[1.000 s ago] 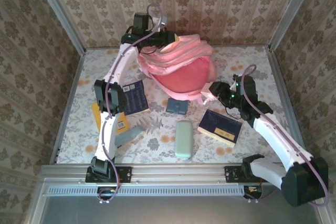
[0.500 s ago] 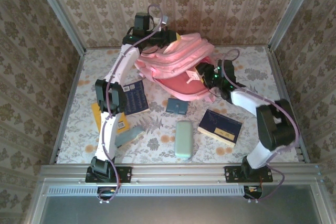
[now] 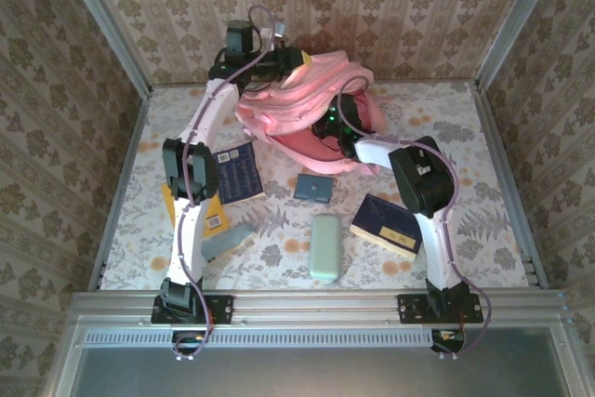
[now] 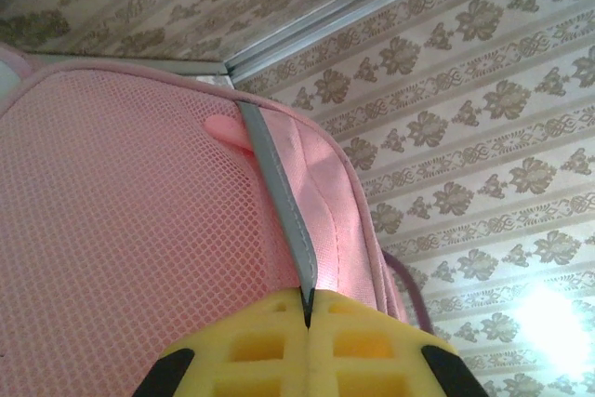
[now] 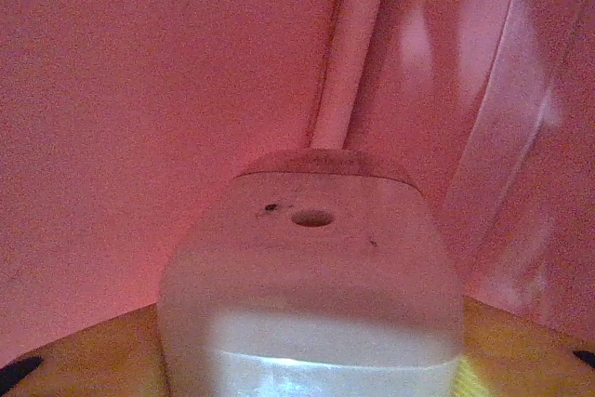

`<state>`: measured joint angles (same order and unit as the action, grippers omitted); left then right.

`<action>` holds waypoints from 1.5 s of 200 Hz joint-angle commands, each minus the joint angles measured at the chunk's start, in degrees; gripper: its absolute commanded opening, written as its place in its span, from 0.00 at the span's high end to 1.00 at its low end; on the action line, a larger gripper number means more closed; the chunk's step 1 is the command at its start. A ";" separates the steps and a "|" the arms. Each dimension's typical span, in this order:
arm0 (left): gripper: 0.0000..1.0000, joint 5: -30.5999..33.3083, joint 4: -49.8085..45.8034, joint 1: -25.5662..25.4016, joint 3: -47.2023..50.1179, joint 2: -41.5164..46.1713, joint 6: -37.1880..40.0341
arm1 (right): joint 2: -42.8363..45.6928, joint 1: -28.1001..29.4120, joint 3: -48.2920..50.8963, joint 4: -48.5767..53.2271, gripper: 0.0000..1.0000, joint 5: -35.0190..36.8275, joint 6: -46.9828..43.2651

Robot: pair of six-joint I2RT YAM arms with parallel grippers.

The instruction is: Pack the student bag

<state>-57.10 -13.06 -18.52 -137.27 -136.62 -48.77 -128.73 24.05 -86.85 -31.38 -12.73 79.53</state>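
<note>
The pink student bag lies at the back of the table with its mouth facing forward. My left gripper is above the bag's top, shut on a grey strip along the bag's pink mesh panel, with the yellow fingertips pressed together. My right gripper reaches into the bag's opening. In the right wrist view its fingers are on either side of a white boxy object, with the bag's pink lining all around.
On the table in front of the bag lie a dark blue book, a blue book, a yellow book, a pale green case, a small teal item and a grey-teal item. Patterned walls stand close behind.
My right arm has swung left from the table beside the bag into the bag's opening, carrying the white object. My left gripper has kept its hold on the bag, which has shifted slightly.
</note>
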 commanded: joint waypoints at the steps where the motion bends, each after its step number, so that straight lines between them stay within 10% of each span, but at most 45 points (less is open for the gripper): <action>1: 1.00 -2.66 8.06 0.81 -0.89 5.05 -2.18 | -3.32 1.90 -8.94 3.57 0.31 2.38 -0.78; 40: 1.00 -2.71 8.05 1.80 -0.21 5.00 -2.30 | 1.10 2.06 -8.35 13.03 0.04 5.47 -9.25; 148: 1.00 -2.23 7.28 3.96 1.44 6.30 -1.86 | 29.96 1.44 19.59 17.29 0.00 16.49 -27.93; 185: 1.00 -2.21 7.42 3.74 3.08 7.09 -1.73 | 40.29 -3.26 34.52 7.07 0.00 3.24 -25.81; 253: 1.00 -2.27 3.57 3.74 7.75 10.36 3.16 | 54.39 7.70 29.35 48.92 0.14 12.34 -46.28; 300: 1.00 -2.14 4.42 3.95 9.94 10.63 3.49 | 45.93 19.74 17.23 76.18 0.00 21.95 -43.24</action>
<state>-58.61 -11.99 -15.90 -127.28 -130.76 -46.87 -77.71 37.85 -65.04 26.41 1.28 35.55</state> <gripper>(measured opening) 0.054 0.975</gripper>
